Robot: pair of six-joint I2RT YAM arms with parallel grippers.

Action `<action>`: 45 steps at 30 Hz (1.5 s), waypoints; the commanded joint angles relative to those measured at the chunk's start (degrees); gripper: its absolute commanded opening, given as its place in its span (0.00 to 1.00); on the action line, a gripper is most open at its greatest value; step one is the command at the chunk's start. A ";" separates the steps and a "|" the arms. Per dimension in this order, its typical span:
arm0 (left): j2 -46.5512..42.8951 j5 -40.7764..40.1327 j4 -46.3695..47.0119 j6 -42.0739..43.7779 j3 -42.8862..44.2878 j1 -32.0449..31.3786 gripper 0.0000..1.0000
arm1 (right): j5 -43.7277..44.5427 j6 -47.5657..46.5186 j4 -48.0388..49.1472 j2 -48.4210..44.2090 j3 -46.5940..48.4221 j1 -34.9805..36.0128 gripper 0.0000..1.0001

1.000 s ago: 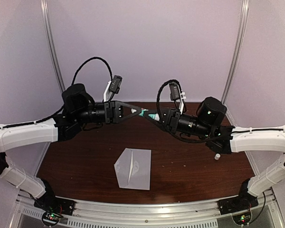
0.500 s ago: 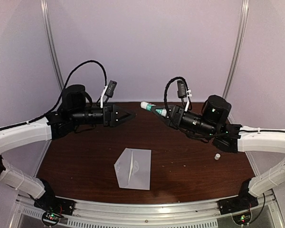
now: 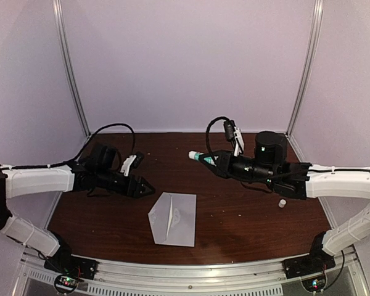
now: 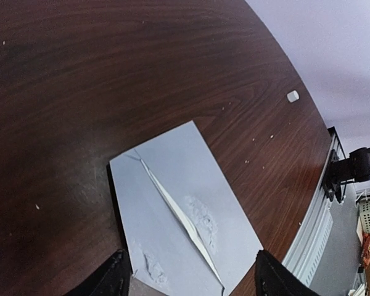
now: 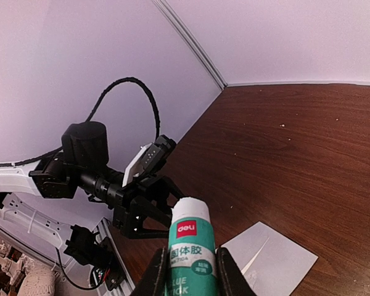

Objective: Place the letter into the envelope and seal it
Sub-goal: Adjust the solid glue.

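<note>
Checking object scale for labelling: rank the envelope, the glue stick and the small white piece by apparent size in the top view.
1. envelope, by far the largest.
2. glue stick; only its tip shows beyond the right end effector, and it is held up, nearer the camera.
3. small white piece, smallest.

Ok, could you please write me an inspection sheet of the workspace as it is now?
Surface: dark wooden table, some white specks.
Job's things: envelope lies on the table, whitish smears by its fold; letter not seen apart from it.
Clutter: small white cap near the right arm.
Grippers: left gripper fingers open, beside envelope; right gripper shut on glue stick.
Cables: black cables loop above both wrists.
Surroundings: pale walls, metal posts.
</note>
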 commanded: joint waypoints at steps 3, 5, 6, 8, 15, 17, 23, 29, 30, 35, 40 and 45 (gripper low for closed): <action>3.45 3.12 4.89 0.35 -3.42 0.73 0.69 | 0.50 0.18 -0.40 1.12 0.08 -0.11 0.08; 5.49 3.83 5.71 0.71 -3.43 0.90 0.69 | 0.25 0.26 -0.45 1.33 0.10 -0.12 0.08; 6.52 4.14 6.01 0.69 -3.28 1.01 0.69 | 0.27 0.26 -0.45 1.25 0.03 -0.13 0.08; 8.64 4.97 6.10 0.56 -2.54 1.38 0.68 | 0.38 0.50 -0.37 1.08 -0.28 -0.13 0.07; 14.62 6.09 5.39 1.99 0.01 1.44 0.68 | 0.46 0.62 -0.16 0.14 -1.34 -0.13 0.07; 15.81 6.36 5.36 2.08 0.16 1.42 0.68 | 0.51 0.54 -0.19 -0.05 -1.52 -0.07 0.07; 18.03 7.34 5.29 2.41 0.28 1.48 0.67 | 0.40 0.56 0.05 0.07 -1.84 -0.06 0.07; 19.21 9.42 4.85 2.23 -0.14 1.44 0.67 | 0.08 0.62 0.17 0.36 -1.75 -0.13 0.07; 19.23 9.83 4.91 2.11 -0.37 1.40 0.67 | 0.08 0.62 0.18 0.36 -1.75 -0.12 0.07; 19.18 11.05 4.87 1.92 -1.13 1.39 0.62 | -0.09 1.07 0.32 0.53 -1.66 -0.12 0.07; 19.56 11.26 4.77 2.11 -0.99 1.39 0.45 | -0.80 1.25 0.43 0.63 -1.75 0.03 0.07; 20.33 11.15 4.22 2.35 -0.64 1.39 0.31 | -0.75 0.34 -1.06 0.58 -1.92 0.43 0.06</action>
